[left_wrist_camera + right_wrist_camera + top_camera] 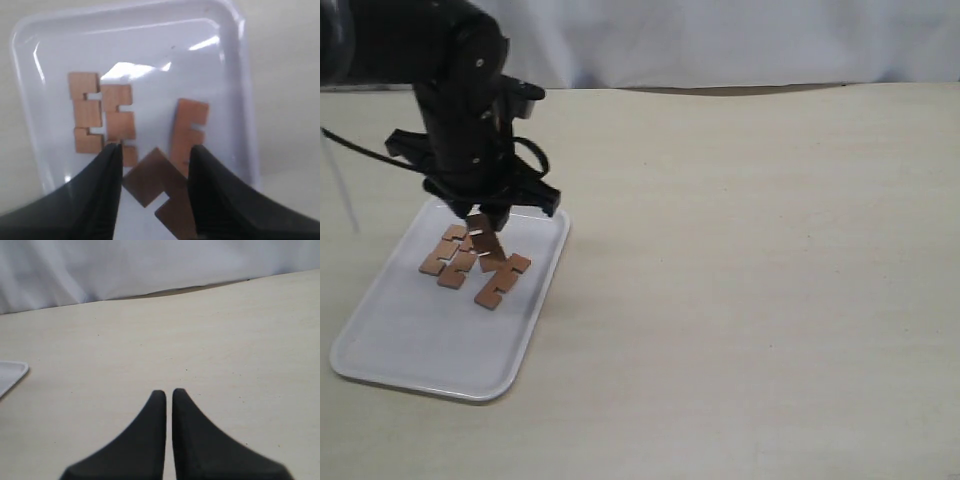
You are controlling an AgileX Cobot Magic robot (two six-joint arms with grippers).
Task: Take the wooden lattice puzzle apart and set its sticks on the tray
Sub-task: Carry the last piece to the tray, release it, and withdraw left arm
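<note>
The white tray [420, 372] lies at the left of the table. Three reddish-brown notched sticks rest flat on it: one [85, 112] beside a second [119, 120], and a third [189, 130] apart from them. My left gripper [155, 147] hangs just above the tray [30, 60], shut on a fourth stick [155, 182] that sits tilted between its fingers. In the exterior view that stick [486, 242] slants down from the left gripper [480, 215] toward the lying sticks [502, 280]. No assembled lattice puzzle is in view. My right gripper [168, 392] is shut on nothing above bare table.
The pale table [750, 260] stretches to the right of the tray. A white curtain [720, 40] closes off the far edge. One corner of the tray [10, 372] shows in the right wrist view. The right arm is outside the exterior view.
</note>
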